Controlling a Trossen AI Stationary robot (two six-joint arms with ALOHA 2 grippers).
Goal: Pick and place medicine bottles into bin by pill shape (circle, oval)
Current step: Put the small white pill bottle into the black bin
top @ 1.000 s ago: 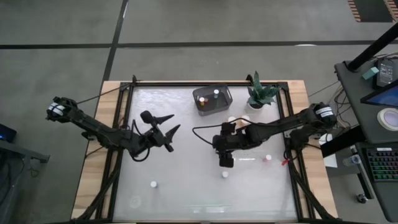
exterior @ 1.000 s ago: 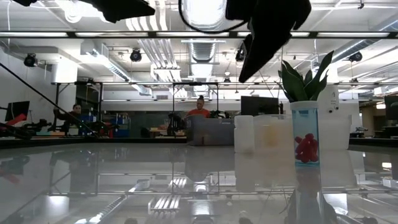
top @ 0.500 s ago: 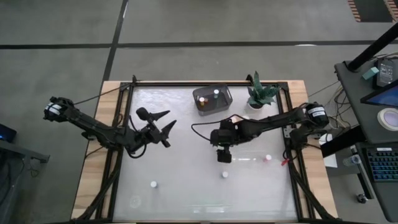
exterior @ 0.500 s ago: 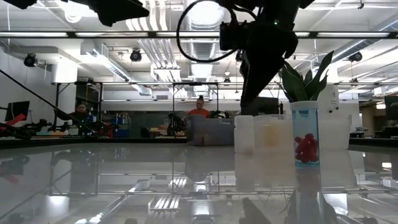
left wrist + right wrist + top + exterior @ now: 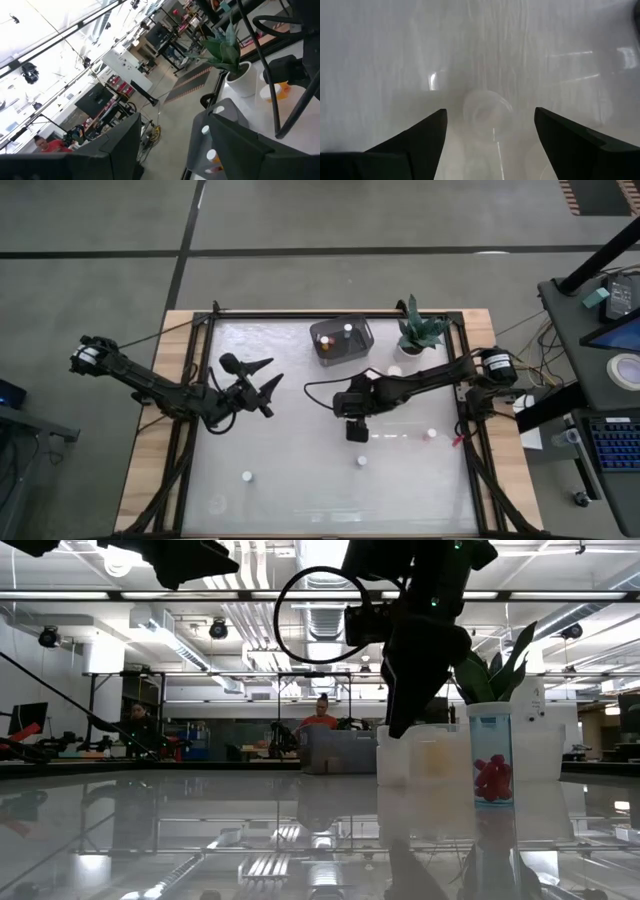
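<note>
A glossy white worktop [image 5: 300, 490] is seen from above, with a dark robot arm reaching in from each side.

Near the far edge, a little right of centre, sits a dark grey bin [image 5: 341, 340]. Inside it are at least two medicine bottles: one white-capped bottle [image 5: 348, 329] toward the bin's right side and one orange bottle [image 5: 325, 340] toward its left. Just right of the bin stands a green potted plant [image 5: 419, 332] in a white pot.

More medicine bottles lie loose on the worktop. One white bottle [image 5: 394, 370] stands in front of the plant. One small bottle with red contents [image 5: 430, 434] stands near the right edge. One white bottle [image 5: 362, 461] stands in front of centre, and another white bottle [image 5: 246, 476] stands toward the front left, well apart from the others.

The right tool [image 5: 356, 429] points down at the middle of the worktop, its two fingers spread wide and holding nothing. In the right wrist view, only a faint round reflection shows on the worktop between those fingers.

The left tool [image 5: 262, 375] hovers above the worktop's left half, well apart from any bottle, its fingers spread wide and empty.

In the table-level view, a clear bottle of red pills [image 5: 492, 754] stands in front of the plant.
</note>
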